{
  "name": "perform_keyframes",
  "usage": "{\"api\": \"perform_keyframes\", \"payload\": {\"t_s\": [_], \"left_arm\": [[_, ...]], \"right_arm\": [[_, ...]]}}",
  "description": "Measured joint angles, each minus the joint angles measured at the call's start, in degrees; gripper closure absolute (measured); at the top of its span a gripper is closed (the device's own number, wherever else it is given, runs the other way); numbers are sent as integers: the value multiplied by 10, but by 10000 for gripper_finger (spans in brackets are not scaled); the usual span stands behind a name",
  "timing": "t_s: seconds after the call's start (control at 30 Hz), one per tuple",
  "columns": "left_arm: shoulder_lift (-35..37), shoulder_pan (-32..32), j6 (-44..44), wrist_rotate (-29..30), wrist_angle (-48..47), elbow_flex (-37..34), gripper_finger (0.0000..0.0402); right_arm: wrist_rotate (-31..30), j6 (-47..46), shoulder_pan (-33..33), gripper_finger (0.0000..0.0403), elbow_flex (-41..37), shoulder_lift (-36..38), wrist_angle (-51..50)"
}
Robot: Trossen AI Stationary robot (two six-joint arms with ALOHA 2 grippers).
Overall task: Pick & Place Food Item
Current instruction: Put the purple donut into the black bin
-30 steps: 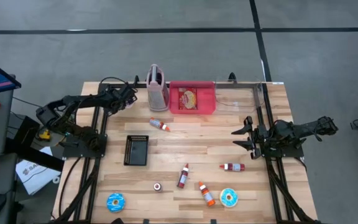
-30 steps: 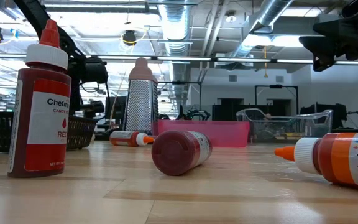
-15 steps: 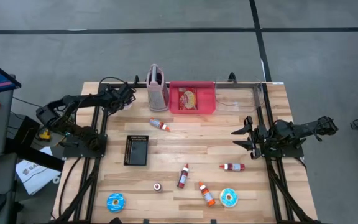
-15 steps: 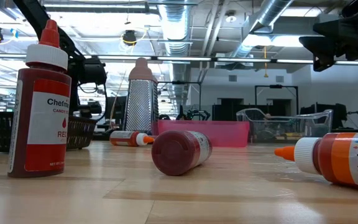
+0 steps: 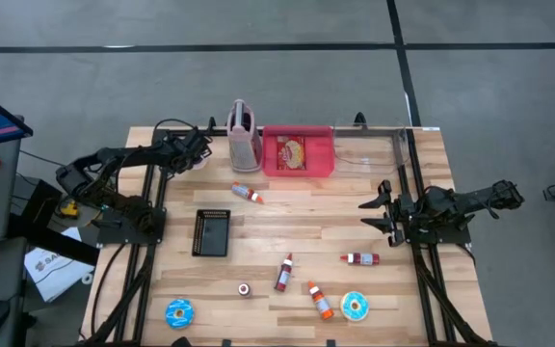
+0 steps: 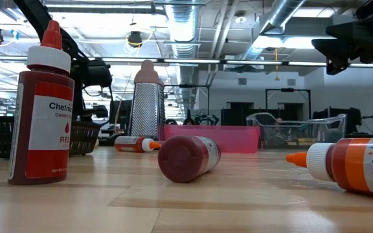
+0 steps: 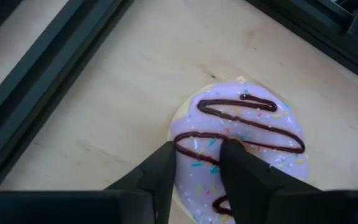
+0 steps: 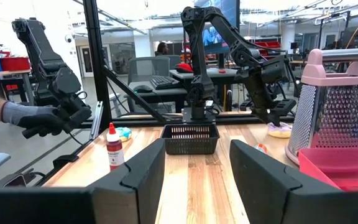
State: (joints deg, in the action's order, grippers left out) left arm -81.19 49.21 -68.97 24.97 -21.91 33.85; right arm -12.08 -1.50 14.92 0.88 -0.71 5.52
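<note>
Left claw is down at the tabletop just left of the grater, as seen in the high view. The wrist view shows its fingers drawn in narrow on a donut with lilac icing, a dark drizzle and sprinkles. One finger is at the outer edge of the ring, the other further in, with a strip of icing pinched between them. The donut lies flat on the wood, so the task's thing is beside the grater, on the side away from the tray. That red tray touches or nearly touches the grater's other side and holds one yellowish item, too small to make out. Right claw hangs well to the right of the grater and nearer the front, fingers part open, nothing between them. It points left across the tabletop toward the black basket. A black basket sits in front of the grater, slightly to the left. One orange-capped bottle lies just in front of the grater. Three more bottles lie farther forward and to the right. A small one stands upright straight ahead of the grater, well apart. Two blue-iced donuts rest farthest from the grater, one front-left, one front-right. In the right wrist view a person's gloved hand shows beyond the tabletop, far from the grater.
</note>
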Motion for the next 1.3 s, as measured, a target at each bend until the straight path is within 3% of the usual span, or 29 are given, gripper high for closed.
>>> {"api": "perform_keyframes", "payload": {"t_s": [0.63,1.0,1.3], "left_arm": [[9,-16,32,6,-2,0,339],[84,-24,56,27,-79,0,357],[168,-93,49,27,-161,0,357]], "right_arm": [[-5,-5,0,228,0,0,-4],[-5,-15,0,228,0,0,-9],[-2,-15,0,228,0,0,-8]]}}
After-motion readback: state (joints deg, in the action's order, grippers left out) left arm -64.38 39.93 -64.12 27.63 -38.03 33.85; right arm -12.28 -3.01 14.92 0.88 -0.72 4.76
